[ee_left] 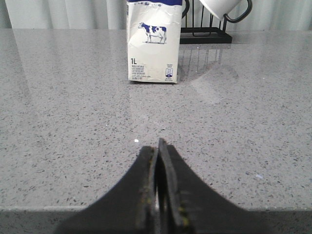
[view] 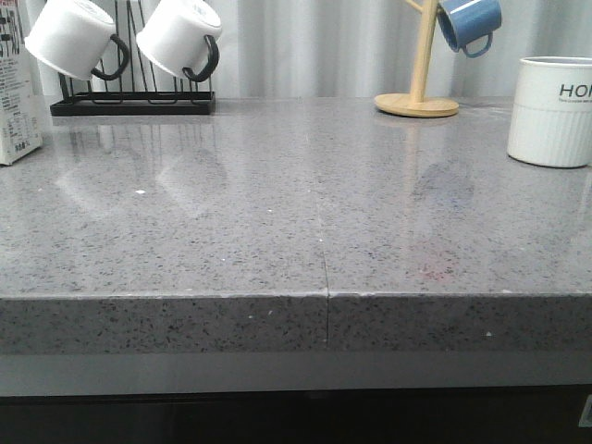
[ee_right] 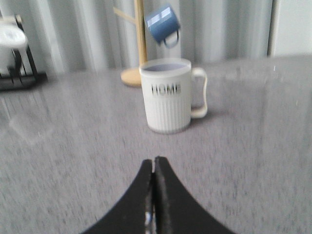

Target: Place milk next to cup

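**Milk carton and HOME mug at opposite ends, both claws closed and empty**

Milk carton (view: pixel 17 88) stands upright at the far left edge of the grey speckled counter (view: pixel 305 222), cut off by the frame in the front view. HOME mug (view: pixel 552 111) sits near the far right edge, well apart from the carton, so the task is not yet started.

Left gripper (ee_left: pixel 159 146) hangs low over the near edge, facing the carton, fingers pressed together, holding nothing. Right gripper (ee_right: pixel 154 163) likewise closed and empty, facing the mug, blurred view.

Handling, as a guess: carton is thin card with a creased front, so it would dent under a hard squeeze; tall and narrow, so it could tip if pushed high. If full it is fairly heavy. Best hold looks like the two flat side walls around mid-height, jaws opened wide first.

Readable writing: "1L" on the carton front below a cow picture, dark blue band on top, fine print too small to read. Mug reads "HOME" in black above its ribbed lower half.

Far edge also has a black rack (view: pixel 134 97) with white mugs (view: pixel 74 37) and a wooden mug tree (view: pixel 418 92) with a blue mug (view: pixel 470 23).
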Controlling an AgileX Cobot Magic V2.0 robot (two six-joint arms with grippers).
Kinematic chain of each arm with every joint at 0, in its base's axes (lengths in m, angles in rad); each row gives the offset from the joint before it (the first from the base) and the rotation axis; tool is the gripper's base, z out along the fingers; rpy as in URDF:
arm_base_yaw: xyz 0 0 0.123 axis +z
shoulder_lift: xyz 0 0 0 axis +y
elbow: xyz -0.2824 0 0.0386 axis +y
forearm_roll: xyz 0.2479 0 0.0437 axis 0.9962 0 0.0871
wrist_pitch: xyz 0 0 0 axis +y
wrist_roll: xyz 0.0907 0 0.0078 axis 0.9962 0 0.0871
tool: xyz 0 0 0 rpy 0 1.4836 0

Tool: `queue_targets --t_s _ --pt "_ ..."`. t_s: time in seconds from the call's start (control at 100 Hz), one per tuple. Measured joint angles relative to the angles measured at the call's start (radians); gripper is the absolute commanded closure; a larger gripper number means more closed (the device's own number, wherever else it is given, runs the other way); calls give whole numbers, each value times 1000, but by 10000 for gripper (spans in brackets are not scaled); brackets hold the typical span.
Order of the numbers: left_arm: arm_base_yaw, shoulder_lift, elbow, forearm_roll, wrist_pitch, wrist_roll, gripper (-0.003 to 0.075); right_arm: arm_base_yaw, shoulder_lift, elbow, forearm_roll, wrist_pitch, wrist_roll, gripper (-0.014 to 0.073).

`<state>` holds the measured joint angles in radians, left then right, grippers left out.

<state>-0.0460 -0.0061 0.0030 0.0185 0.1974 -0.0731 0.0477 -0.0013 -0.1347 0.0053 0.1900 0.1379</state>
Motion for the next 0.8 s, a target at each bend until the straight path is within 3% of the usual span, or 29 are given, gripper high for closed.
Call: queue_targets --t_s 0.24,0.48,0.54,0.67,0.8 --pt "0 0 0 0 0 0 741 0 173 -133 0 70 0 655" --pt "0 0 0 0 0 0 741 0 368 -152 2 17 0 638" --pt "0 0 0 0 0 0 741 0 414 -152 2 -20 0 575" --pt "0 0 0 0 0 0 741 0 535 -152 2 -137 0 308" --pt "0 0 0 0 0 0 741 0 654 -154 2 -268 0 293"
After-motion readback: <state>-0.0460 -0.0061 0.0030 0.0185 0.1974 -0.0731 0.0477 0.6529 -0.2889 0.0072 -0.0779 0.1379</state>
